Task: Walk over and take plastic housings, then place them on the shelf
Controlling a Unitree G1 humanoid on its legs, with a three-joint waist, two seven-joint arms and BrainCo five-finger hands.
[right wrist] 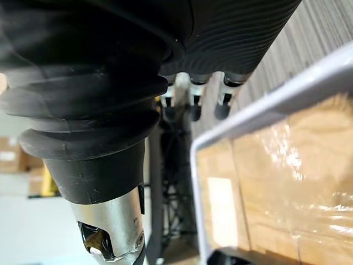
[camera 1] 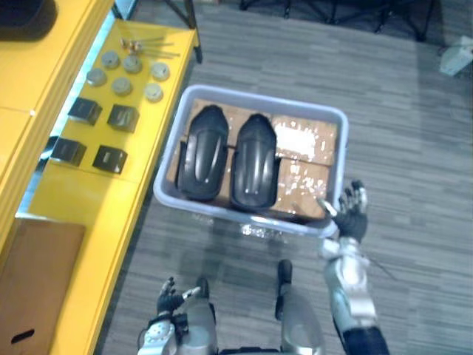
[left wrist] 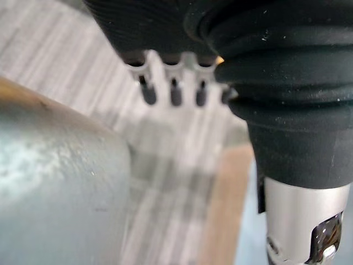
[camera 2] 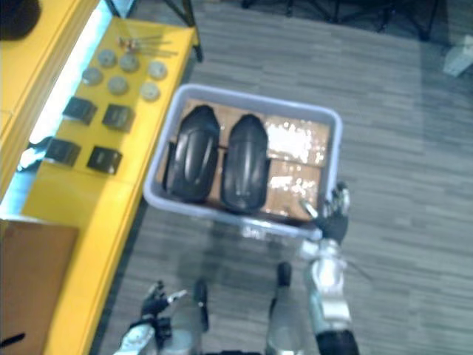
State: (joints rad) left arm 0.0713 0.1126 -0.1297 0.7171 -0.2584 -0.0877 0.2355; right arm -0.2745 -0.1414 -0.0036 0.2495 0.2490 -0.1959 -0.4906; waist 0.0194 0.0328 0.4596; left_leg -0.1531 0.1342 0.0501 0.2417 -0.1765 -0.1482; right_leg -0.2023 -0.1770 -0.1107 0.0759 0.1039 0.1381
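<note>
Two black plastic housings lie side by side in the left half of a pale grey bin [camera 1: 214, 208] that stands on the floor, the left housing [camera 1: 201, 151] and the right housing [camera 1: 255, 161] both lengthwise with their rounded backs up and almost touching each other. Beside them, filling the bin's right half, sit two flat cardboard packs under shiny wrap, the far pack [camera 1: 307, 140] and the near pack [camera 1: 301, 185]. The right robot hand [camera 1: 353, 213] hangs just beside the bin's near right corner, holding nothing; its fingers [right wrist: 222, 105] are straight and spread, with the thumb turned towards the rim, though from here I cannot tell whether it touches the plastic. The left robot hand [camera 1: 171, 294] is low and close to the robot, well apart from the bin, its fingers [left wrist: 175, 91] loosely straight over the floor and empty too. Along the bin's left side runs a yellow shelf [camera 1: 89, 214], and on it lie a cluster of grey round discs [camera 1: 122, 86], four small black blocks [camera 1: 123, 117] in two pairs and, further off, a few thin metal rods [camera 1: 148, 46]. A brown cardboard box [camera 1: 33, 281] rests at the shelf's near end, and grey striped carpet [camera 1: 414, 170] covers the floor all around
</note>
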